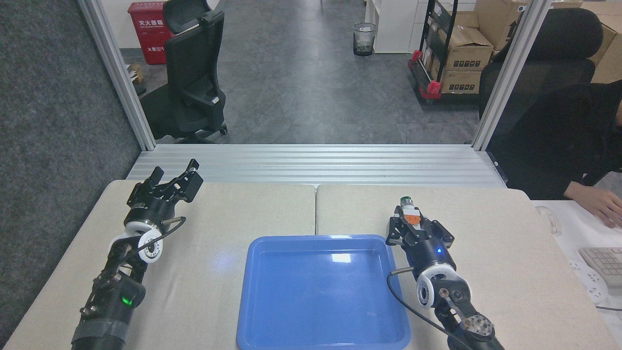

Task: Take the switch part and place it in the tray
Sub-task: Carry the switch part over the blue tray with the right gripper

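The switch part [409, 212], a small white block with an orange insert and a silver-green cap on top, sits between the fingers of my right gripper [413, 222]. That gripper is shut on it, lifted above the table just off the far right corner of the blue tray [272, 316]. The tray lies in the middle of the table with nothing in it. My left gripper [176, 178] is open at the far left of the table and holds nothing.
The table [486, 218] is two beige boards with a seam down the middle. A person's hand [598, 203], a keyboard [605, 262] and a mouse lie on a white desk at the right. A metal rail runs along the far edge.
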